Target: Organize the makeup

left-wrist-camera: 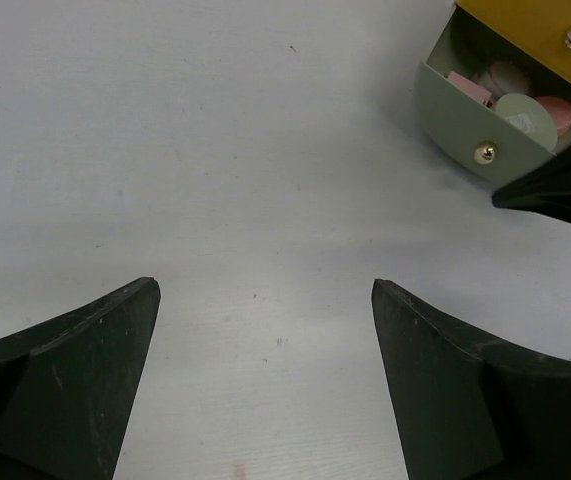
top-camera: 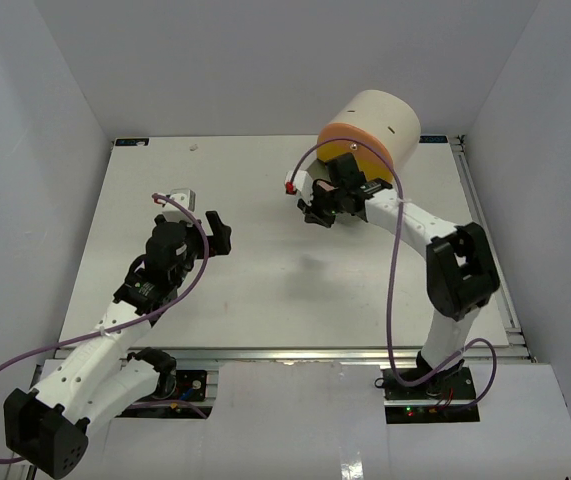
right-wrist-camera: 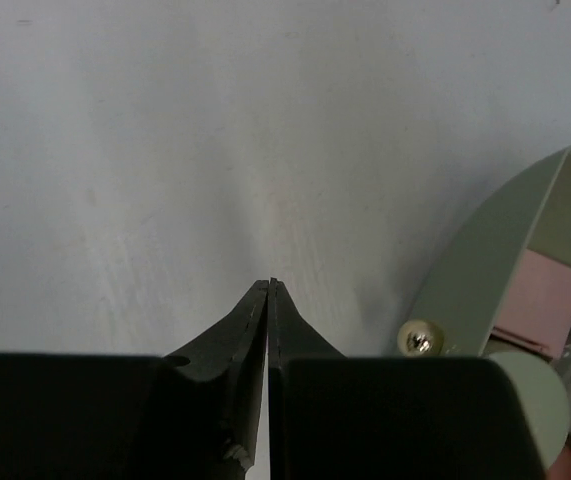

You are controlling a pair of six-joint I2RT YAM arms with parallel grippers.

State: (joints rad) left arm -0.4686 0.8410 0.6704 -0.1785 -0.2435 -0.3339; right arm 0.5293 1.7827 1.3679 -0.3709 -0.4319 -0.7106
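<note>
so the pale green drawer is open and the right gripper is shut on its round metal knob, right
No: the right wrist view shows the right gripper shut on nothing, the round metal knob free beside it. The pale green drawer is open.

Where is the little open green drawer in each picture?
Left wrist: the open green drawer is at the top right, under the yellow front.
Right wrist: it is at the lower right edge.
Top: it is mostly hidden behind the right gripper, below the cream cylinder.
Shared landmark: its shiny knob, seen in both wrist views.
</note>
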